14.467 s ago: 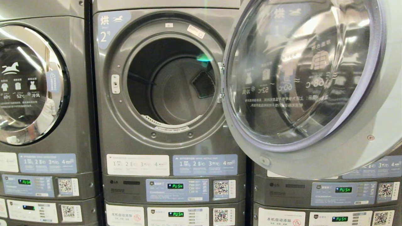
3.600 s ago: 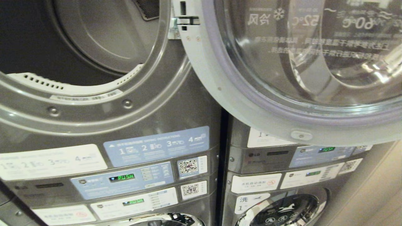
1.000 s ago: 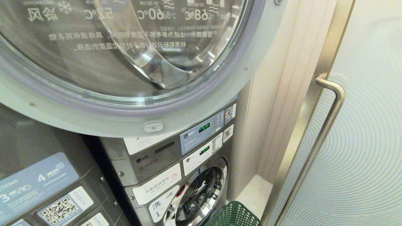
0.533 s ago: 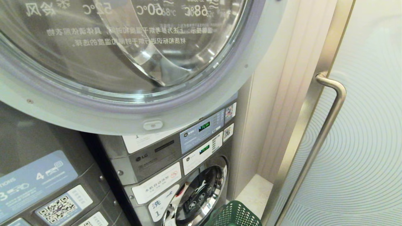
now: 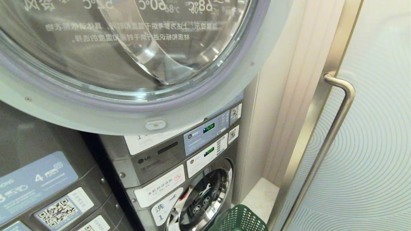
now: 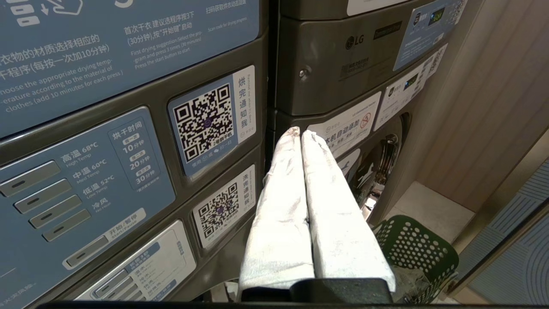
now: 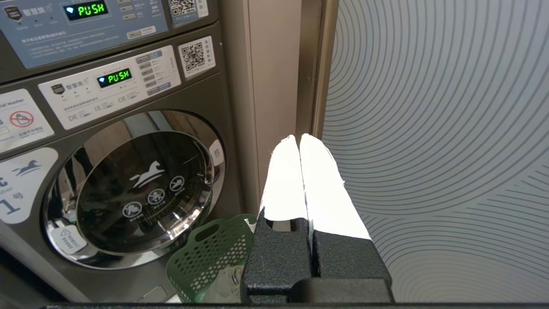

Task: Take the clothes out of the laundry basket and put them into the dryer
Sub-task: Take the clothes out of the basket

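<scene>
The green perforated laundry basket [image 5: 239, 219] stands on the floor low at the right, in front of the lower washer. Pale crumpled clothes [image 6: 408, 279] lie inside it, also seen in the right wrist view [image 7: 223, 280]. The dryer's round glass door [image 5: 96, 118] hangs open across the top of the head view; its drum opening is out of view. My left gripper [image 6: 300, 131] is shut and empty, held above and left of the basket [image 6: 411, 249]. My right gripper [image 7: 299, 136] is shut and empty, above the basket [image 7: 210, 253]. Neither arm shows in the head view.
Grey stacked machines with control panels fill the left. A lower washer with a chrome door [image 5: 205, 195] sits right behind the basket. A beige wall panel and a frosted glass door with a long metal handle [image 5: 334, 134] close in the right side.
The whole head picture has slid up a little, so the camera has tilted downward. The basket and both grippers look the same as before.
</scene>
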{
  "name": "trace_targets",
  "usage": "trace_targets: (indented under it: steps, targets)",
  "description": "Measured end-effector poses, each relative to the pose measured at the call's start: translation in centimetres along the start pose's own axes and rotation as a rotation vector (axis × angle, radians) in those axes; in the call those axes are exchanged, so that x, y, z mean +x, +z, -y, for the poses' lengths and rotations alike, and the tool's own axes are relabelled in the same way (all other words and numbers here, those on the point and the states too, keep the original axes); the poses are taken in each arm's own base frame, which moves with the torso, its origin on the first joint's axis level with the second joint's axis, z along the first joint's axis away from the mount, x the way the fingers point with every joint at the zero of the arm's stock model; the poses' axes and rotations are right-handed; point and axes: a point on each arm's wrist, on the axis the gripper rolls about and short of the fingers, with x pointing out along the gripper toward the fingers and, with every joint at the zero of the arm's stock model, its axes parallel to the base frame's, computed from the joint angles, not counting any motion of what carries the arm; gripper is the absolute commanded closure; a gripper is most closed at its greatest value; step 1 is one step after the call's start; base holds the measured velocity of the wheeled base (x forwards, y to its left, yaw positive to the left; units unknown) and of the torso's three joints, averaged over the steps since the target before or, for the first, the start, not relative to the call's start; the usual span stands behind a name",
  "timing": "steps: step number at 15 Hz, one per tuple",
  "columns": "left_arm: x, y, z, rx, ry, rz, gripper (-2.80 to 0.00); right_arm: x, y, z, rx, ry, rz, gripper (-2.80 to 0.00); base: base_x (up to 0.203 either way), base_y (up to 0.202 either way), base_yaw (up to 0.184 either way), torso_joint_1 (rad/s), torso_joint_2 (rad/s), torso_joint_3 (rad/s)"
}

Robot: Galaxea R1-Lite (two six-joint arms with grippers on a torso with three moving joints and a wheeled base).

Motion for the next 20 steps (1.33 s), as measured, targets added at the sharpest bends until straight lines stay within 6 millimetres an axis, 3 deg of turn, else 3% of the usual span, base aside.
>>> trace_targets:
  steps: [20]
  targets:
    - [0.0, 0.0, 0.0, 0.0, 0.0, 0.0, 0.0, 0.0, -0.01, 0.0, 0.001, 0.0, -0.001, 0.0, 0.0, 0.0, 0.0, -0.062, 0.14, 0.069]
